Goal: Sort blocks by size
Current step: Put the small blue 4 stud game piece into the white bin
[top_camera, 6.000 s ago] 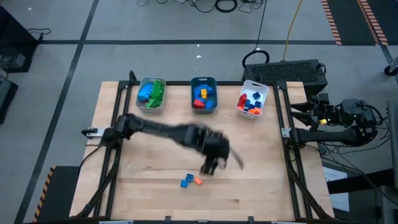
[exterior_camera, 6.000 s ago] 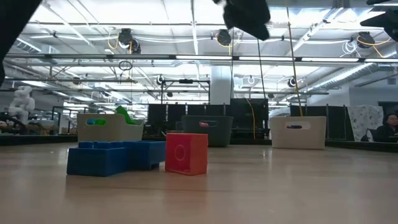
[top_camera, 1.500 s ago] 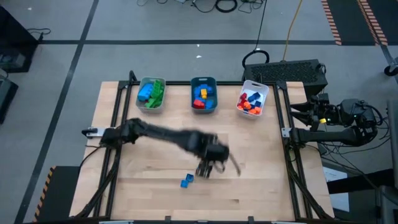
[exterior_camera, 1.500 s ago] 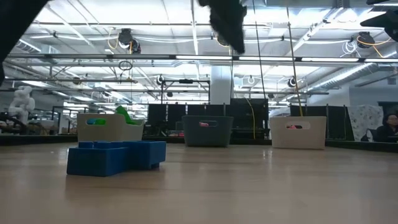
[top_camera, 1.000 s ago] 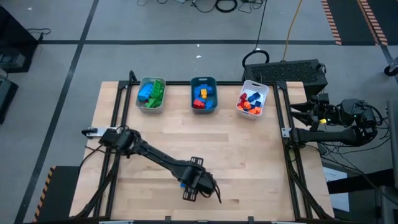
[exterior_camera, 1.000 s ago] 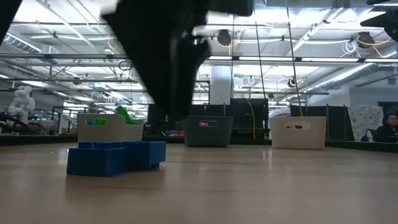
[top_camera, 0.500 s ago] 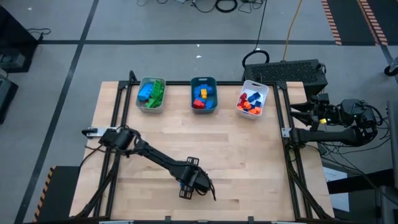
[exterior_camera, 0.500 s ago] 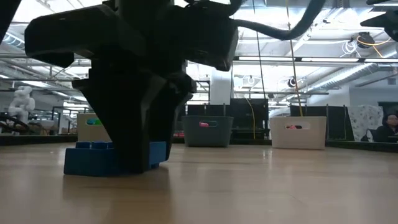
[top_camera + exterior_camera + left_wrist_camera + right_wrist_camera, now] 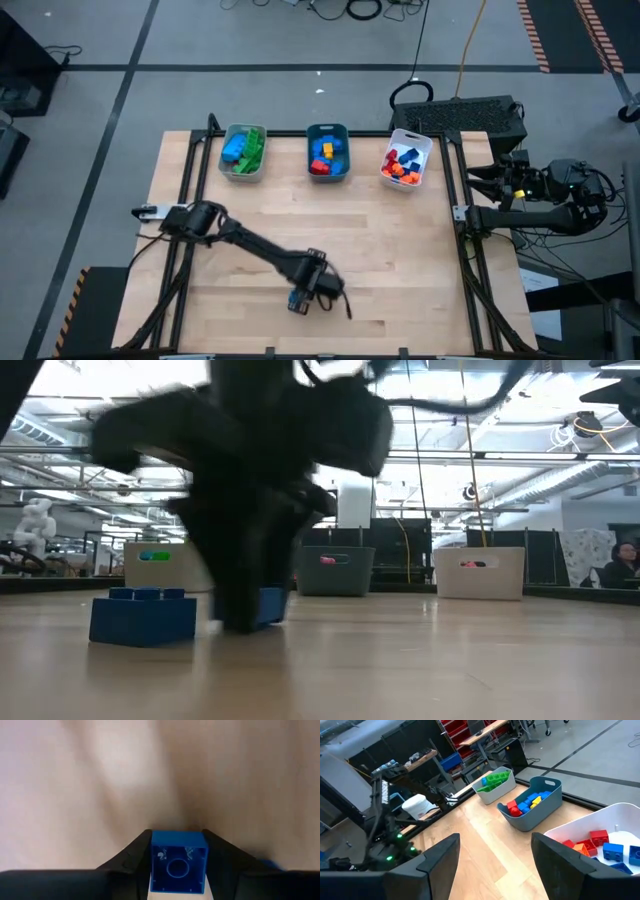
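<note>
**High view: left tool at the blue bricks on the near bench**

High view shows the left tool [image 9: 303,298] reaching out to the near middle of the light wooden bench [image 9: 400,260], right over a small blue studded plastic brick [image 9: 298,301]. In the left wrist view that small blue brick [image 9: 178,861] sits between the two dark fingers [image 9: 134,855], its hollow underside facing the camera; the fingers stand narrow, one pressed along each side of it, so the left tool grips it. The bench surface behind is blurred.

In the low view the left tool's dark bulk [image 9: 250,510] fills the middle, with a bit of blue showing at its foot [image 9: 270,605]. Just beside it, on the bench, lies a wider blue studded plastic brick [image 9: 143,615]; whether the two blue pieces touch I cannot tell.

Along the far edge of the bench stand three trays: a grey rectangular tray [image 9: 243,150] with blue and green bricks, a teal rectangular tray [image 9: 327,152] with blue, yellow and red bricks, and a white rectangular tray [image 9: 405,161] with red, orange and blue bricks.

The right tool [image 9: 495,865] waits off the right side of the bench, fingers spread wide and holding nothing, looking across at the three trays.
</note>
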`<state>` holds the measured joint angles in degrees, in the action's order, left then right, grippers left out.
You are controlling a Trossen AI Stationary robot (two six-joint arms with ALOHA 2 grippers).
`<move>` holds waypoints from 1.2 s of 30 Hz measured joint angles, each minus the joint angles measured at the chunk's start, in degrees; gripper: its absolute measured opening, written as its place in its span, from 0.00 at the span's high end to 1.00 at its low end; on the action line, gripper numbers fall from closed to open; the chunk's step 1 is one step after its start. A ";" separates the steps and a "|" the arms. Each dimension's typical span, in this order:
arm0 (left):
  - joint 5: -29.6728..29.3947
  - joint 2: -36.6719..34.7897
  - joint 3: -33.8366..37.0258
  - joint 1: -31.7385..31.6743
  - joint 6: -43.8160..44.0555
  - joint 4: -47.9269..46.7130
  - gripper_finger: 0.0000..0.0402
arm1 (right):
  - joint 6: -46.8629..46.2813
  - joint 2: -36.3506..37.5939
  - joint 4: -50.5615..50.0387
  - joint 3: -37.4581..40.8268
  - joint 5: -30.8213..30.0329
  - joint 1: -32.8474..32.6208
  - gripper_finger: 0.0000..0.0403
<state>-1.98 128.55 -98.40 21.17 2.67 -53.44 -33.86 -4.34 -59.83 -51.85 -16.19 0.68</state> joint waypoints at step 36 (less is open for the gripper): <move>-11.68 19.40 -35.71 -34.66 6.32 41.97 0.65 | -0.44 0.00 -0.03 0.00 -0.26 0.01 0.41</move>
<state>-13.67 147.95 -134.11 -13.49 9.00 -11.48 -34.30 -4.34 -59.87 -51.85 -16.45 0.69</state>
